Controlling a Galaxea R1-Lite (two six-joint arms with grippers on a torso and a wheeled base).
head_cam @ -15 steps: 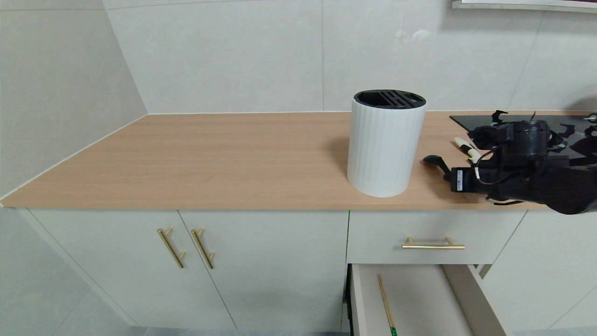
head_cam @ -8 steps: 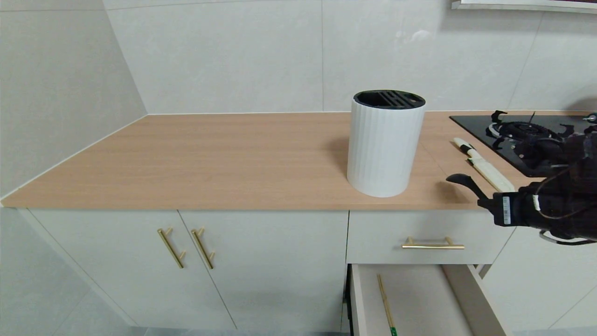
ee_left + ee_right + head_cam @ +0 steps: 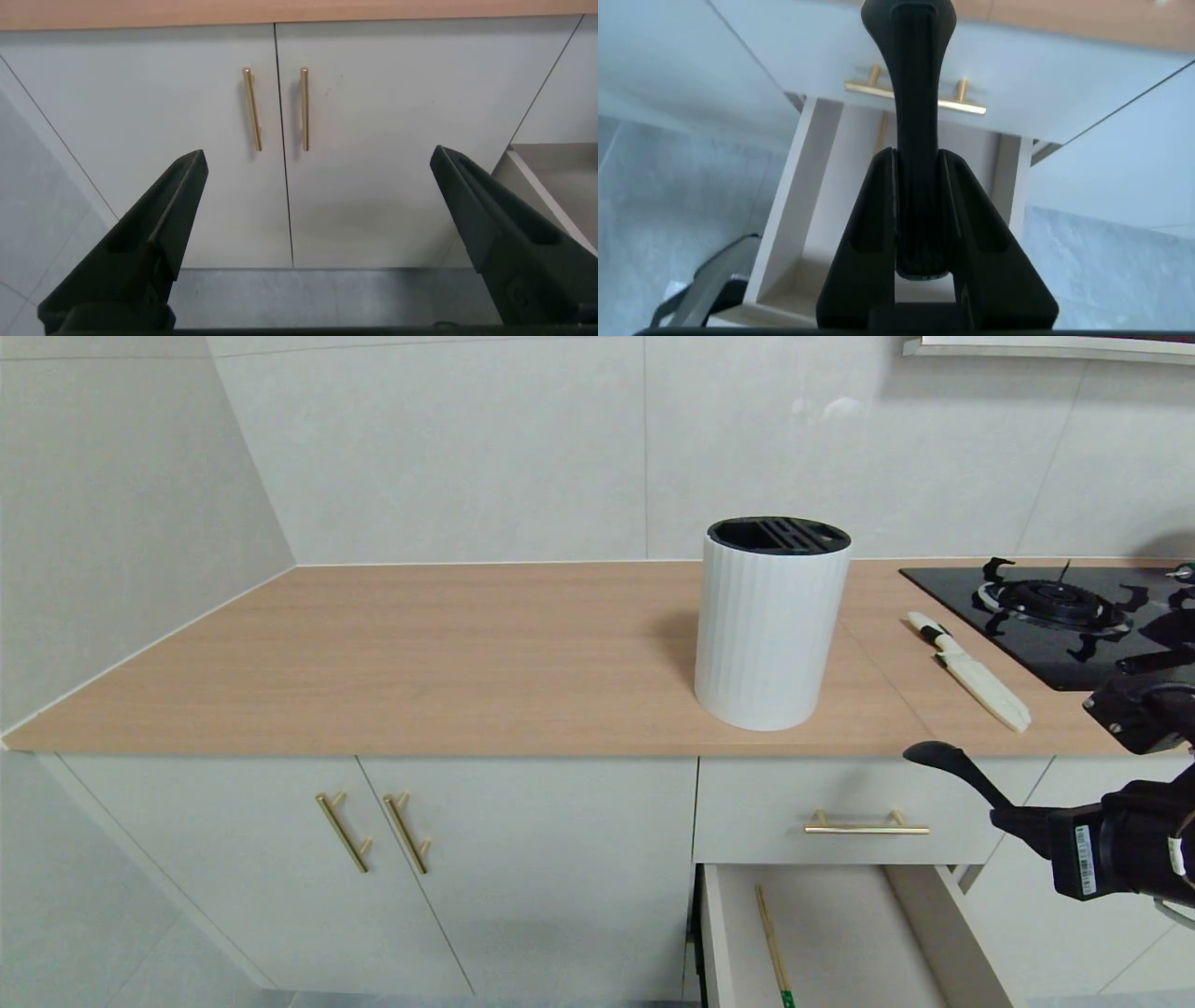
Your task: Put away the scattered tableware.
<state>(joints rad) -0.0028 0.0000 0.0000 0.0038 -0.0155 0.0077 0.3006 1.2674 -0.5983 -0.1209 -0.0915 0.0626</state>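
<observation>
right gripper is clamped on a black utensil (spoon or ladle, hard to tell), held above the open drawer where chopsticks lie, so i'd guess it's going in there. knife waits on the counter. left gripper hangs wide open, facing the cabinet doors.

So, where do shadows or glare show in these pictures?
Head view: the white ribbed cylindrical holder throws a soft shadow on the wooden countertop toward the robot's left; a bright patch sits on the grey wall tile. Right wrist view: the black long-handled utensil, shut in the right gripper, stands dark against the pale open drawer.
</observation>
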